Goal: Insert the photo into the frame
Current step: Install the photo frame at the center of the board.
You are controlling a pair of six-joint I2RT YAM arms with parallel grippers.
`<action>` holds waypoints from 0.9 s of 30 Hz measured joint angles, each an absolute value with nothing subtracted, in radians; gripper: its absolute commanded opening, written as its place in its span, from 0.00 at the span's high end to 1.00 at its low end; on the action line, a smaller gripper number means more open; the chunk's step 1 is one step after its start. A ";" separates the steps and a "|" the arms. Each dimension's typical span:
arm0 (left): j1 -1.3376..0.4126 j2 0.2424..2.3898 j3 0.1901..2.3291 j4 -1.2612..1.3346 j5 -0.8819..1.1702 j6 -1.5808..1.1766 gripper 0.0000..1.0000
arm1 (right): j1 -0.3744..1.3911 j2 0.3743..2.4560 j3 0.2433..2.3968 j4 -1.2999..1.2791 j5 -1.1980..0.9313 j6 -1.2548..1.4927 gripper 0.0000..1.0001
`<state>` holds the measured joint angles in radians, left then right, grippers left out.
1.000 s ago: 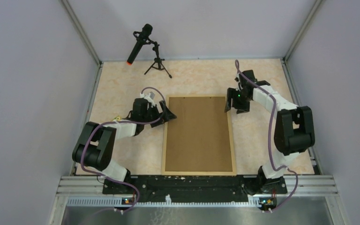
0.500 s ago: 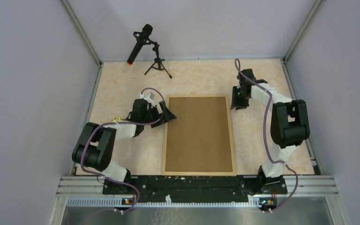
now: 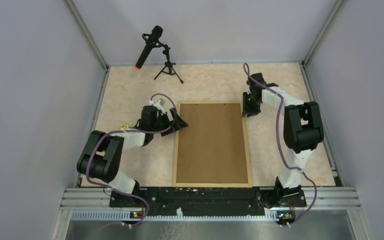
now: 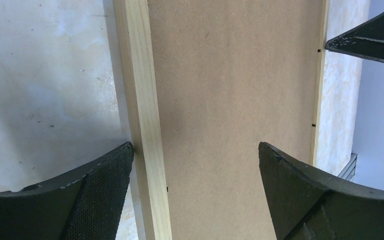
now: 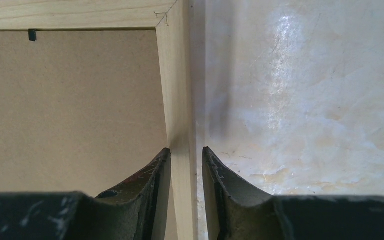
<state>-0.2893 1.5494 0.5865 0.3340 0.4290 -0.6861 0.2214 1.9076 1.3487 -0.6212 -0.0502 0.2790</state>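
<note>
The frame of light wood rails lies flat mid-table with a plain brown backing board filling it. The photo is hidden. My left gripper is open at the frame's far left corner. In the left wrist view one finger touches the outer side of the left rail and the other hangs over the board. My right gripper is at the far right corner. In the right wrist view its jaws are closed narrowly around the right rail.
A black microphone on a small tripod stands at the back left. A small yellow object lies beside the left arm. Grey walls with metal posts enclose the beige tabletop.
My right gripper has moved left and a little farther back, from beside the frame onto its right rail near the far corner. The left arm and the frame have not moved.
</note>
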 measured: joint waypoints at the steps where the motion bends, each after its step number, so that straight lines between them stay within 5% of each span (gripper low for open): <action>1: -0.289 1.549 0.587 0.334 0.429 -0.686 0.02 | 0.223 1.908 1.349 -0.620 -0.051 0.279 0.71; 27: -0.289 1.549 0.586 0.334 0.432 -0.686 0.02 | 0.228 1.905 1.307 -0.609 -0.077 0.272 0.74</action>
<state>-0.2893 1.5494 0.5861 0.3336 0.4324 -0.6865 0.2276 1.9049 1.3071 -0.6086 -0.0769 0.2718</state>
